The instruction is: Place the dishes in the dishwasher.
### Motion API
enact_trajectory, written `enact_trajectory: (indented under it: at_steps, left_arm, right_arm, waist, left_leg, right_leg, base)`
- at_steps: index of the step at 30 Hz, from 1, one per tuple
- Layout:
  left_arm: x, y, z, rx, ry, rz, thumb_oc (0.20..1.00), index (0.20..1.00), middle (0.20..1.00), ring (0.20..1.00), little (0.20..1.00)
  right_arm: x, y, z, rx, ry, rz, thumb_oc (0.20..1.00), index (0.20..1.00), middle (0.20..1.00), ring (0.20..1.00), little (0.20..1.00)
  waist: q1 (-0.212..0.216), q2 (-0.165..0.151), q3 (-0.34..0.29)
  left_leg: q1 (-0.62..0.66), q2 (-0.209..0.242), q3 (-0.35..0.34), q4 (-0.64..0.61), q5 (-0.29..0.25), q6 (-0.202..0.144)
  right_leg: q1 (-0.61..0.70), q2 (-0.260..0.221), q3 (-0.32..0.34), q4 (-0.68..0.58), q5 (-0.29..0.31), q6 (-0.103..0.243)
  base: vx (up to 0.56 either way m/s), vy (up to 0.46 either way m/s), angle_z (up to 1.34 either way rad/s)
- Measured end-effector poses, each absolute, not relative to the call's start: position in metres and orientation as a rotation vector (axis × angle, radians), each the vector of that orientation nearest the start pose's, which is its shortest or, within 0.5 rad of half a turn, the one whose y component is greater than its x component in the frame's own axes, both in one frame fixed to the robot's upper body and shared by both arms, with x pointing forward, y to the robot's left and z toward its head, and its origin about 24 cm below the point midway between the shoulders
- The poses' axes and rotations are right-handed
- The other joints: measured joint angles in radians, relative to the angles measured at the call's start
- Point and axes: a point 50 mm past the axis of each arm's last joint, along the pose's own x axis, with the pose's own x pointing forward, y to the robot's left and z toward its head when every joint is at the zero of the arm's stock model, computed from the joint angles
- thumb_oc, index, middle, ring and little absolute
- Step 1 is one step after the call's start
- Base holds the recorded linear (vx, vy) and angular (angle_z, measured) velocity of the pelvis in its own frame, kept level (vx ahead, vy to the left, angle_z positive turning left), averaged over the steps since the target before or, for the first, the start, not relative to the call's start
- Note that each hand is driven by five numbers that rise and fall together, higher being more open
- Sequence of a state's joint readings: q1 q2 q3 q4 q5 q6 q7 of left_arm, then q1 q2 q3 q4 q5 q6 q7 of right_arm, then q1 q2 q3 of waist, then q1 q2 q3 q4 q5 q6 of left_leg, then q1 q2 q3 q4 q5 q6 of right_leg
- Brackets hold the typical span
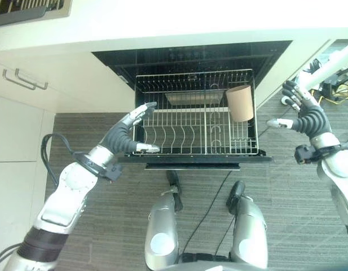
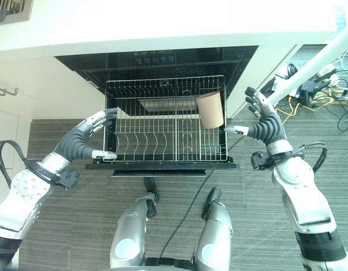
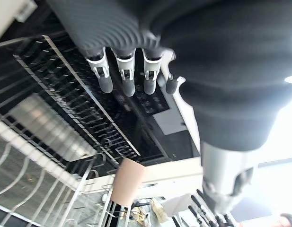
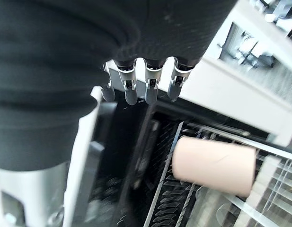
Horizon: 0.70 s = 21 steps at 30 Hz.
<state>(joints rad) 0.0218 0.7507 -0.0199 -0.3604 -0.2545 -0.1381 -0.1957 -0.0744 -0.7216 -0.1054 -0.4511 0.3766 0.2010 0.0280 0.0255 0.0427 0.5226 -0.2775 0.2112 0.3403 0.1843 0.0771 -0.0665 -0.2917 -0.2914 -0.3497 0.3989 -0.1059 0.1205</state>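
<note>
The left hand point(image 1: 130, 134) is open at the wire rack's point(image 1: 179, 148) left edge. The right hand point(image 2: 264, 125) is open too, off to the rack's right. A tan cup point(image 1: 240, 103) stands in the rack's far right corner, tipped a little, its mouth facing up.

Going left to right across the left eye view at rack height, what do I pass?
Cabinet handles → left robot hand → wire rack → tan cup standing in the rack's right part → right robot hand.
</note>
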Motion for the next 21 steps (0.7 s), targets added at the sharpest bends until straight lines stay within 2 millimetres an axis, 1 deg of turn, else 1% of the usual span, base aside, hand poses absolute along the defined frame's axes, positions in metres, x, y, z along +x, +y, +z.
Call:
enact_trajectory:
  at_steps: [2,4,5,6,8,9,10,11,14,16,18,19,20,21]
  left_arm:
    - [0.226,0.204,0.155,0.492,-0.409,-0.413,1.0,1.0,1.0,1.0,1.0]
    - [0.222,0.202,0.157,0.461,-0.456,-0.4,1.0,1.0,1.0,1.0,1.0]
    - [0.219,0.201,0.161,0.413,-0.517,-0.366,1.0,1.0,1.0,1.0,1.0]
    - [0.214,0.202,0.162,0.373,-0.567,-0.325,1.0,1.0,1.0,1.0,1.0]
    - [0.21,0.201,0.166,0.302,-0.634,-0.274,1.0,1.0,1.0,1.0,1.0]
    - [0.208,0.2,0.168,0.247,-0.672,-0.239,1.0,1.0,1.0,1.0,1.0]
    - [0.206,0.199,0.169,0.215,-0.704,-0.21,1.0,1.0,1.0,1.0,1.0]
    - [0.206,0.2,0.17,0.204,-0.724,-0.192,1.0,1.0,1.0,1.0,1.0]
    - [0.204,0.198,0.171,0.128,-0.766,-0.114,1.0,1.0,1.0,1.0,1.0]
    - [0.204,0.199,0.172,0.086,-0.788,-0.063,1.0,1.0,1.0,1.0,1.0]
    - [0.203,0.201,0.173,0.068,-0.808,-0.023,1.0,1.0,1.0,1.0,1.0]
    - [0.202,0.202,0.173,0.061,-0.817,-0.009,1.0,1.0,1.0,1.0,1.0]
    - [0.203,0.202,0.175,0.049,-0.831,0.008,1.0,1.0,1.0,1.0,1.0]
    - [0.203,0.202,0.178,0.04,-0.849,0.016,1.0,1.0,1.0,1.0,1.0]
  right_arm:
    - [0.236,-0.222,0.188,-0.337,-0.345,0.223,1.0,1.0,1.0,1.0,1.0]
    - [0.231,-0.219,0.192,-0.312,-0.399,0.282,1.0,1.0,1.0,1.0,1.0]
    - [0.226,-0.22,0.195,-0.283,-0.442,0.298,1.0,1.0,1.0,1.0,1.0]
    - [0.219,-0.218,0.195,-0.265,-0.475,0.329,1.0,1.0,1.0,1.0,1.0]
    - [0.215,-0.214,0.199,-0.265,-0.521,0.376,1.0,1.0,1.0,1.0,1.0]
    - [0.214,-0.211,0.199,-0.247,-0.537,0.402,1.0,1.0,1.0,1.0,1.0]
    - [0.213,-0.209,0.198,-0.234,-0.548,0.418,1.0,1.0,1.0,1.0,1.0]
    - [0.213,-0.208,0.198,-0.229,-0.559,0.428,1.0,1.0,1.0,1.0,1.0]
    - [0.212,-0.203,0.198,-0.22,-0.583,0.453,1.0,1.0,1.0,1.0,1.0]
    - [0.212,-0.203,0.198,-0.219,-0.587,0.453,1.0,1.0,1.0,1.0,1.0]
    - [0.215,-0.203,0.2,-0.219,-0.6,0.452,1.0,1.0,1.0,1.0,1.0]
    - [0.216,-0.203,0.203,-0.22,-0.617,0.448,1.0,1.0,1.0,1.0,1.0]
    - [0.216,-0.203,0.206,-0.222,-0.635,0.44,1.0,1.0,1.0,1.0,1.0]
    - [0.217,-0.203,0.21,-0.225,-0.65,0.44,1.0,1.0,1.0,1.0,1.0]
  waist:
    - [-0.008,-0.014,-0.021]
    - [-0.017,-0.025,-0.073]
    - [-0.015,-0.025,-0.088]
    - [-0.016,-0.028,-0.166]
    - [-0.013,-0.032,-0.215]
    - [-0.013,-0.033,-0.246]
    - [-0.008,-0.036,-0.29]
    - [-0.008,-0.035,-0.315]
    - [0.001,-0.025,-0.34]
    - [0.013,-0.018,-0.347]
    - [0.021,-0.015,-0.349]
    - [0.022,-0.011,-0.352]
    - [0.021,-0.008,-0.356]
    - [0.023,-0.012,-0.358]
  left_leg:
    - [0.027,0.004,0.003,-0.017,0.003,-0.004]
    - [0.052,0.009,0.006,-0.042,0.008,-0.011]
    - [0.1,0.01,0.005,-0.07,0.013,-0.019]
    - [0.114,0.016,0.005,-0.09,0.014,-0.021]
    - [0.152,0.019,0.004,-0.112,0.017,-0.023]
    - [0.173,0.022,0.001,-0.122,0.016,-0.023]
    - [0.178,0.025,-0.003,-0.131,0.016,-0.023]
    - [0.182,0.029,-0.004,-0.134,0.016,-0.023]
    - [0.21,0.042,-0.013,-0.144,0.019,-0.02]
    - [0.207,0.045,-0.043,-0.15,0.023,-0.014]
    - [0.21,0.04,-0.09,-0.152,0.031,-0.003]
    - [0.21,0.037,-0.095,-0.151,0.031,-0.003]
    - [0.208,0.028,-0.087,-0.147,0.043,-0.016]
    - [0.208,0.018,-0.086,-0.148,0.054,-0.018]
  right_leg:
    - [0.026,0.012,0.001,-0.015,0.001,0.0]
    - [0.051,0.024,-0.003,-0.038,0.002,0.001]
    - [0.106,0.037,-0.014,-0.075,0.004,0.003]
    - [0.127,0.053,-0.021,-0.111,0.005,0.005]
    - [0.17,0.067,-0.025,-0.142,0.007,0.006]
    - [0.199,0.077,-0.03,-0.164,0.011,0.008]
    - [0.207,0.083,-0.031,-0.18,0.011,0.009]
    - [0.215,0.091,-0.034,-0.192,0.012,0.008]
    - [0.269,0.117,-0.047,-0.244,0.026,0.004]
    - [0.267,0.124,-0.047,-0.247,0.028,0.001]
    - [0.265,0.121,-0.042,-0.246,0.03,-0.003]
    - [0.264,0.117,-0.041,-0.243,0.03,-0.003]
    - [0.26,0.104,-0.041,-0.232,0.032,-0.004]
    - [0.251,0.093,-0.038,-0.224,0.032,-0.003]
  base:
    - [0.11,-0.112,-0.12]
    - [0.16,-0.186,-0.02]
    - [0.14,-0.27,0.03]
    - [0.14,-0.323,0.02]
    - [0.1,-0.233,-0.04]
    - [0.07,-0.152,-0.05]
    - [0.08,-0.18,-0.03]
    - [0.05,-0.159,-0.02]
    - [-0.06,-0.111,0.03]
    - [-0.13,0.005,0.0]
    - [-0.2,0.092,-0.07]
    - [-0.26,0.158,-0.04]
    - [-0.33,0.255,-0.03]
    - [-0.36,0.351,-0.02]
